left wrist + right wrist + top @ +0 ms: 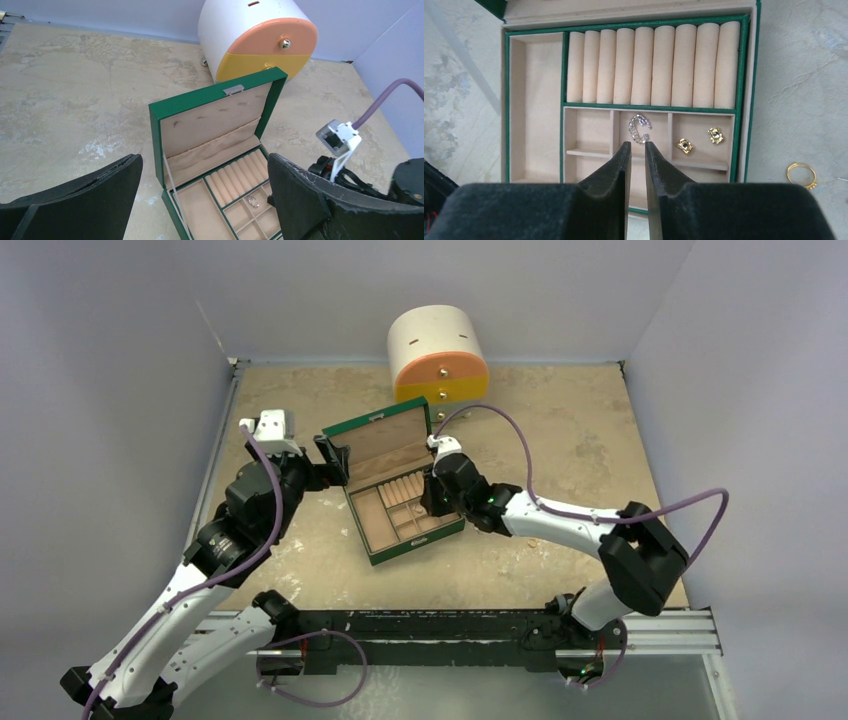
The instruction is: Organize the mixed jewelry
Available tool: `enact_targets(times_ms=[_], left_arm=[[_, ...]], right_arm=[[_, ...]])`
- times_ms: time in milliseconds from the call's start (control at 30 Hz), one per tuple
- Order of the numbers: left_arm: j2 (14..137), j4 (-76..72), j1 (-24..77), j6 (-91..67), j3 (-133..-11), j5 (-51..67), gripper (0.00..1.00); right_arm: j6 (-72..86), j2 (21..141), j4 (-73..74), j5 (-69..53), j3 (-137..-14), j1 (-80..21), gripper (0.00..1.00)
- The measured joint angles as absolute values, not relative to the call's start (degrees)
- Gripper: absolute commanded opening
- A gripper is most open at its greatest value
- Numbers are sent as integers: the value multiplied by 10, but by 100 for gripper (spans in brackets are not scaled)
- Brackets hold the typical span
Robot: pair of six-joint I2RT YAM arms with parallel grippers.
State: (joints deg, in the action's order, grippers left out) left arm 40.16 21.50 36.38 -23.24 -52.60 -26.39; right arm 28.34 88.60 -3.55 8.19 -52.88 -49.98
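The green box (372,427) stands open mid-table, lid up, and shows in the left wrist view (215,117) and the right wrist view (746,100). A small silvery stone-set piece (639,128) lies in its middle small compartment, also seen from the left wrist (253,202). Two small gold pieces (685,146) (716,135) lie in the compartment to its right. A gold ring (801,174) lies on the table right of the box. My right gripper (634,144) hovers just short of the silvery piece, jaws a narrow gap apart and empty. My left gripper (203,165) is wide open and empty beside the lid.
A round white case with orange and yellow drawer fronts (438,355) stands behind the box, also in the left wrist view (257,40). The box has a row of ring rolls (654,65) and a long left compartment (536,105). Grey walls enclose the table.
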Motion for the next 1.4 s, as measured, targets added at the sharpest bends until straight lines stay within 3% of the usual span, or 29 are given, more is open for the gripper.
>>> enact_targets(times_ms=[700,1400], left_arm=[[415,215,362,-232,-526,-264,96],[421,215,356,-232,-526,-263,96]], right_arm=[[327,677,45,221,-361,-500,27],[335,762,12,232,-323,-490,29]])
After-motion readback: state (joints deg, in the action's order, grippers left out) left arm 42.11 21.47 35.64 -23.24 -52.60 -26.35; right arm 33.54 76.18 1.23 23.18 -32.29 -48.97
